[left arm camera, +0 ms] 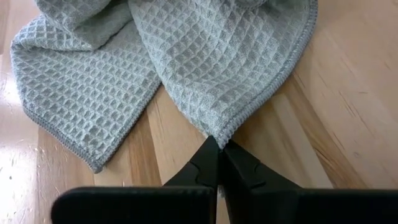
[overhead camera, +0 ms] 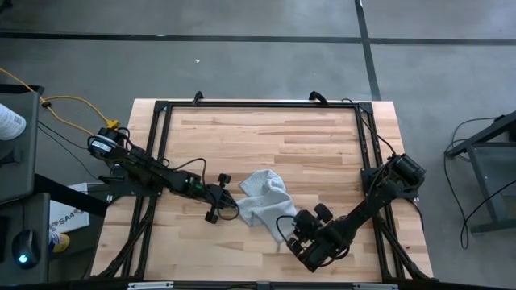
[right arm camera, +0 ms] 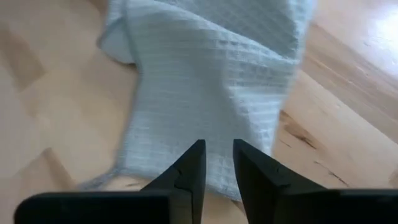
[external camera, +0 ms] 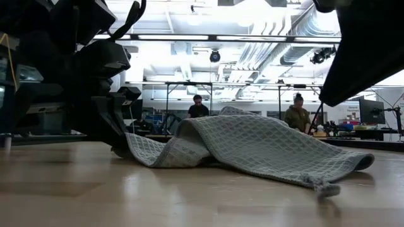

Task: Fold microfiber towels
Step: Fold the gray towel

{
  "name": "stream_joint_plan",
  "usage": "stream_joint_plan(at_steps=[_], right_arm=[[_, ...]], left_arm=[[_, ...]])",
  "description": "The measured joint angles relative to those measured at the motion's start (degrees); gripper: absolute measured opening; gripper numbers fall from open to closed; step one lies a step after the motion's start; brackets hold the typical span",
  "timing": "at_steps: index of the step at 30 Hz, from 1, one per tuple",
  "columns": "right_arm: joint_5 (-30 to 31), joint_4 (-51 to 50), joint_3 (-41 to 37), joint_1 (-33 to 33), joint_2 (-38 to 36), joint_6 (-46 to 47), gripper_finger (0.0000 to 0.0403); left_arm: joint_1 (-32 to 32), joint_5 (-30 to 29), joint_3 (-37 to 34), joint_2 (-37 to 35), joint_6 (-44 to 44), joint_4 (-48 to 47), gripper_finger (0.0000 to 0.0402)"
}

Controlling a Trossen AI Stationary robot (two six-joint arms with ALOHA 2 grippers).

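Note:
The light grey microfiber towel lies crumpled on the wooden table, humped in the middle, with its right end flat on the wood. My left gripper is at the towel's left side and shut on one of its corners. In the low view it is the dark shape at the left. My right gripper hovers over the towel's near right part, its fingers a narrow gap apart and touching nothing. The low view shows it raised above the table. My left gripper pinches a hemmed corner of the towel between its two fingertips. The fingers come at a slant from the table's left, low over the wood. The corner sits just at table height, and the rest of the towel lies slack on the table.
A black frame runs along the table's far edge and both sides. Bare wood lies beyond the towel toward the far edge. People stand in the room behind the table.

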Motion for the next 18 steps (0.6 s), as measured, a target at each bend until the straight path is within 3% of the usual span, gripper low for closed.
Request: stream_joint_plan(at_steps=[5, 11, 18], right_arm=[[-6.5, 7.6, 0.0, -0.1, 0.0, -5.1, 0.0079], [-8.8, 11.6, 0.0, -1.2, 1.1, -8.2, 0.0079], [-15.6, 17.5, 0.0, -3.5, 3.2, -11.0, 0.0079]], left_arm=[[0.0, 0.0, 0.0, 0.0, -0.8, 0.0, 0.0002], [0.0, 0.0, 0.0, 0.0, -1.1, -0.1, 0.0001], [0.0, 1.1, 0.1, 0.0, -1.2, -0.1, 0.0001]])
